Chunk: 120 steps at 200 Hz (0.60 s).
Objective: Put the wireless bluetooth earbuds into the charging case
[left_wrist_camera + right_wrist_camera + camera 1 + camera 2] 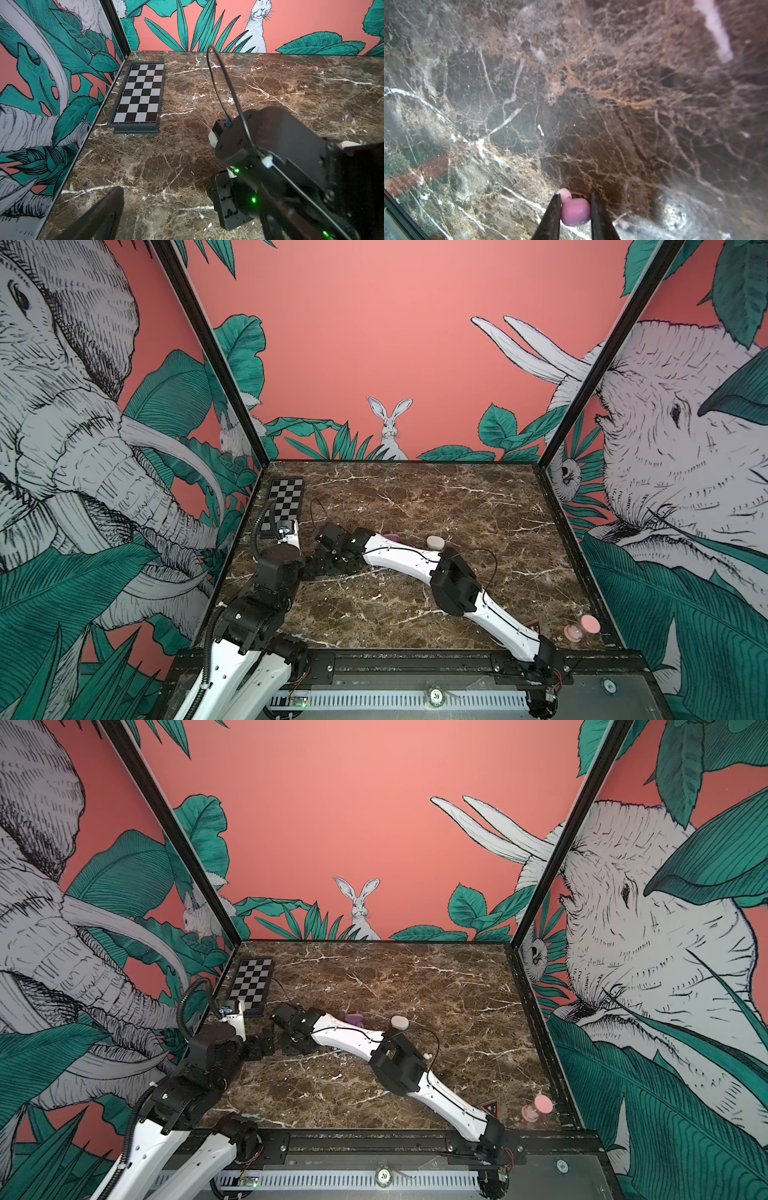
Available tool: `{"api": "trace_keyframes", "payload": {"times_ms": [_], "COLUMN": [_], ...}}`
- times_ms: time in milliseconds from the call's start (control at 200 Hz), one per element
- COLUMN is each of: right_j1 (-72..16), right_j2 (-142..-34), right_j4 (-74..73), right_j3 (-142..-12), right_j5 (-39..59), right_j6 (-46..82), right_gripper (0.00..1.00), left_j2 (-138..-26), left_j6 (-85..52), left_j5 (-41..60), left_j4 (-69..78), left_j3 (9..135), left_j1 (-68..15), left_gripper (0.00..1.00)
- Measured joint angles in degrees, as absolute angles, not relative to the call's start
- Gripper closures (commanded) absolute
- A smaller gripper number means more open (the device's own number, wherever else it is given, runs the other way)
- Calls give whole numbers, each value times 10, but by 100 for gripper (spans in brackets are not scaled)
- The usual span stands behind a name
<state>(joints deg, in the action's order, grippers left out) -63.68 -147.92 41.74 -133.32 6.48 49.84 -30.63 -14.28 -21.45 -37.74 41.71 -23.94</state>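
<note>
Lilac rounded plastic earbud (pixel 576 211) pinched between tapered right fingers (pixel 553 216) (left fingers (pixel 99 216) spread wide).

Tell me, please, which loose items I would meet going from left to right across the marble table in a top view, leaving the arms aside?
checkerboard → lilac case → white case → triangular sticker → pink item
</note>
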Motion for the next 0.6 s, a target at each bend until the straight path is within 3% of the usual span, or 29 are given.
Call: {"api": "trace_keyframes", "payload": {"times_ms": [340,600], "right_j1": [-633,-618], "right_j2": [-1398,-1267], "right_j4": [385,310], "right_j3": [-1216,-1028], "right_j5": [67,66], "right_j6": [470,430], "right_gripper": [76,76], "left_j2": [-307,-308], "left_j6": [-141,-139], "left_j5": [-215,-215], "left_j4": [-377,-377], "left_j3": [417,417], "left_j1": [-239,-239], "left_gripper": [1,1]}}
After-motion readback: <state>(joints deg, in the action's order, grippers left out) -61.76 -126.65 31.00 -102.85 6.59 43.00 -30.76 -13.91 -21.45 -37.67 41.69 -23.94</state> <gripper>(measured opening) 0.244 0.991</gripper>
